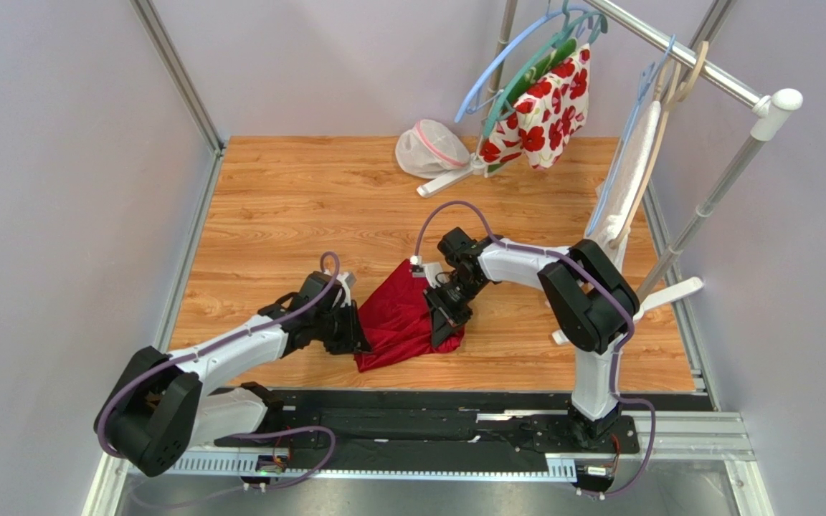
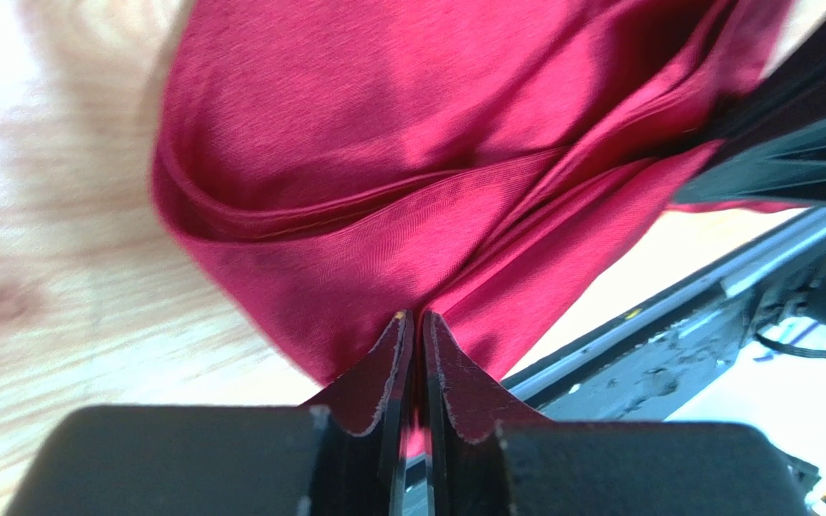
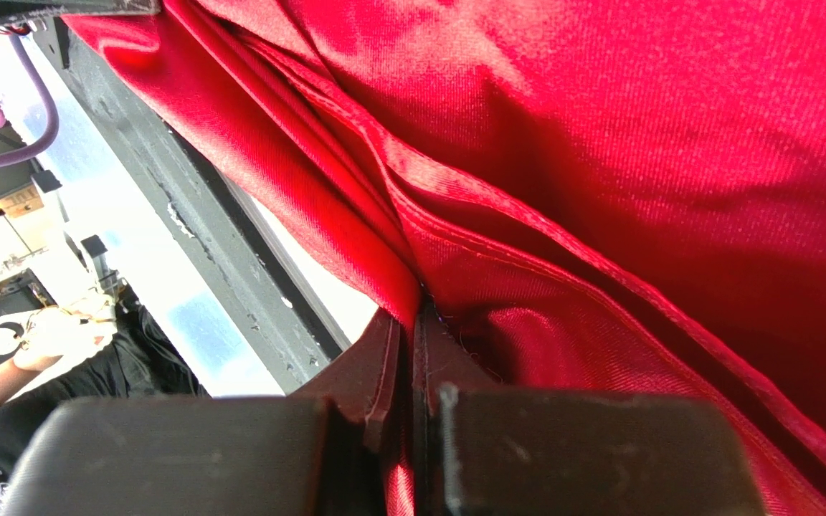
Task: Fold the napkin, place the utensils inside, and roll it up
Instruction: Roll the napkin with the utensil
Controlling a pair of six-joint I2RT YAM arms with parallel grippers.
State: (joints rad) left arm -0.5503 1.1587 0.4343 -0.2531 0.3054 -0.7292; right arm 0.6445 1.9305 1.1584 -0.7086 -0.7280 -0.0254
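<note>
The dark red napkin point(image 1: 398, 314) lies bunched on the wooden table between my two arms. My left gripper point(image 1: 359, 335) pinches its left edge. In the left wrist view, the gripper point(image 2: 414, 319) has its jaws pressed together on a fold of the napkin point(image 2: 385, 140), and red cloth shows between them. My right gripper point(image 1: 446, 319) grips the right edge. In the right wrist view, this gripper point(image 3: 415, 306) is shut on a hemmed fold of the napkin point(image 3: 622, 161). The utensils are out of view.
A metal rack stands at the back right with a white cloth with red flowers point(image 1: 544, 108) and a white towel point(image 1: 627, 188) on hangers. A white mesh bag point(image 1: 430, 148) lies at the back. The black mounting rail point(image 1: 439, 425) runs along the near edge.
</note>
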